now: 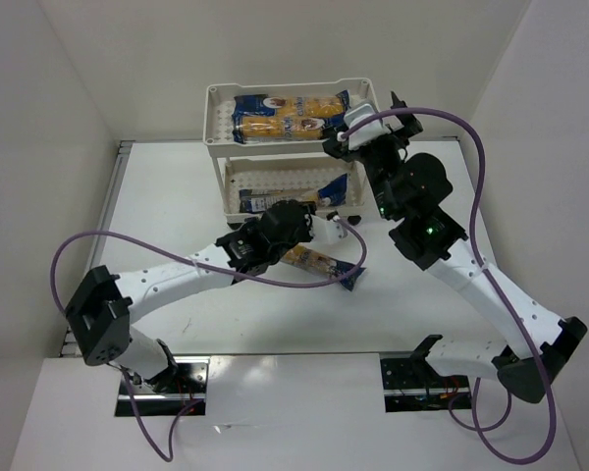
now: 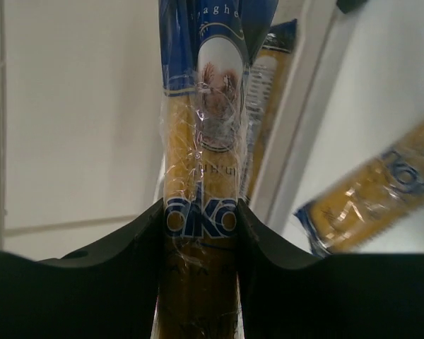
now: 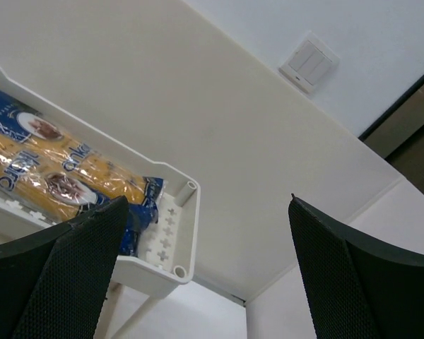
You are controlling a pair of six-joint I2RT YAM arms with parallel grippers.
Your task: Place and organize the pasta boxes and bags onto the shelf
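The cream shelf stands at the back centre. Two pasta packets lie side by side on its top tray, and another lies on the lower tray. My left gripper is just in front of the lower tier. In the left wrist view the left gripper is shut on a pasta packet that points away from it. One more packet lies on the table under the left arm. My right gripper hangs open and empty by the top tray's right end, beside the packets.
White walls close in on the table at the back and on both sides. The purple cables loop over both arms. The lower tray's white front rim runs right of the held packet, with another packet lying beyond it.
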